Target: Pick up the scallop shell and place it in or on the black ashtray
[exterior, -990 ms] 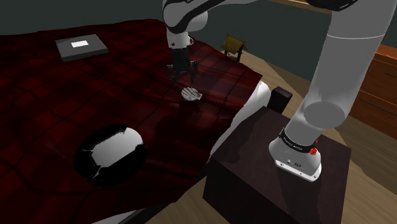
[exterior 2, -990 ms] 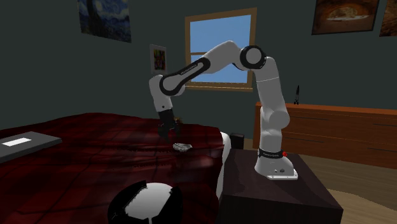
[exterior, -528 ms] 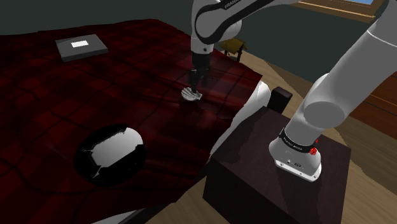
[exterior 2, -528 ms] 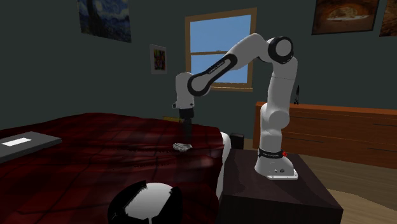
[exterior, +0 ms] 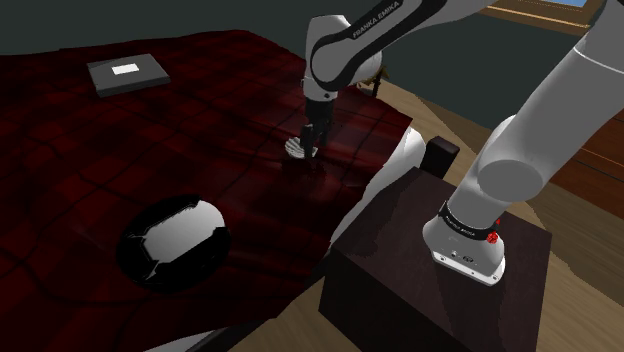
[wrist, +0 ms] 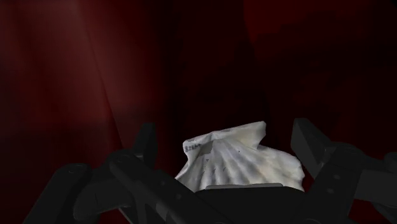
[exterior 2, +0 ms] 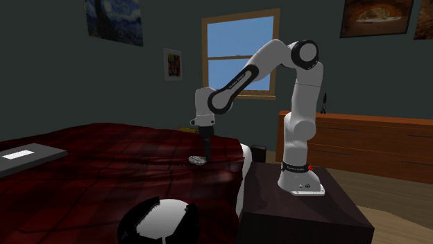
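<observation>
The tool [wrist: 226,141] stands open and low over the bed [exterior: 120,150], which has a dark red plaid cover; its two black fingers [wrist: 147,141] are apart on either side of the scallop shell [wrist: 238,164]; neither seems to press the shell, so nothing is gripped. The shell lies pale and ribbed on the far right part of the bed in the shoulder view, near the edge beside the stand [exterior: 440,290]; the black ashtray [exterior: 175,238] sits well apart from it, nearer and toward the shoulder view's left.

Several things could go wrong from here. The shell is low and domed, and it seems to lie closer to one finger than the other; closing could push it sideways or squeeze it out from between the pads. The cover is soft and creased; the fingertips could catch cloth along with the shell, or drag a fold on the lift. The shell's thin ribbed edge offers little to hold; a weak pinch might let it tilt or drop on the way across the bed. The ashtray looks glossy; a release from too high or off-centre could send the shell sliding back onto the cover.

By count: one scallop shell; one ashtray; one flat grey box [exterior: 127,73] with a white label, far left on the bed; one tool with two fingers; one stand.
</observation>
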### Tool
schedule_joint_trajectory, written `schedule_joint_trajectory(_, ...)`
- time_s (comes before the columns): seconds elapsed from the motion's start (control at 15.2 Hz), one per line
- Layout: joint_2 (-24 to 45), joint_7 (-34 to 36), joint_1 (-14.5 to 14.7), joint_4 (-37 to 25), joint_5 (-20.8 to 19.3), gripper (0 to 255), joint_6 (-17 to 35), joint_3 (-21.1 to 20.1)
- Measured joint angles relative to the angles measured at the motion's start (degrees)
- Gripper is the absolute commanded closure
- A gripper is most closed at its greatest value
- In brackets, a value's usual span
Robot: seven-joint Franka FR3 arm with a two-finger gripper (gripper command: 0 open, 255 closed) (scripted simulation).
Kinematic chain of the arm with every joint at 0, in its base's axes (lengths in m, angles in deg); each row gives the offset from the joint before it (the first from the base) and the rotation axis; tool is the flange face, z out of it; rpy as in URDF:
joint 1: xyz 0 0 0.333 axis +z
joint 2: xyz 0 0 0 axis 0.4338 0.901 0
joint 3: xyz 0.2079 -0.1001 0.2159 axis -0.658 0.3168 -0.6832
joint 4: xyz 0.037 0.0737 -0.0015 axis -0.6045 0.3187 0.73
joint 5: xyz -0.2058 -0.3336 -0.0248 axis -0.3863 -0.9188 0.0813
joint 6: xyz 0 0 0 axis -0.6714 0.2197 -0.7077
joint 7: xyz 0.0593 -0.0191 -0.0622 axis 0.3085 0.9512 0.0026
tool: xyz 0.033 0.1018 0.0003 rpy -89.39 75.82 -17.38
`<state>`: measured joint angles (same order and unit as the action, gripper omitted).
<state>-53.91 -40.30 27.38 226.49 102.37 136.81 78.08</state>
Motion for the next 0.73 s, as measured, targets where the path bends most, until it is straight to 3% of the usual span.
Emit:
schedule_joint_trajectory(0.4, 0.3, -0.06, 0.05, 0.24, 0.08, 0, 0.6, -0.06)
schedule_joint_trajectory(0.46, 0.3, -0.06, 0.05, 0.24, 0.08, 255, 0.6, -0.06)
schedule_joint_trajectory(0.73, 0.3, -0.06, 0.05, 0.24, 0.08, 255, 0.6, -0.06)
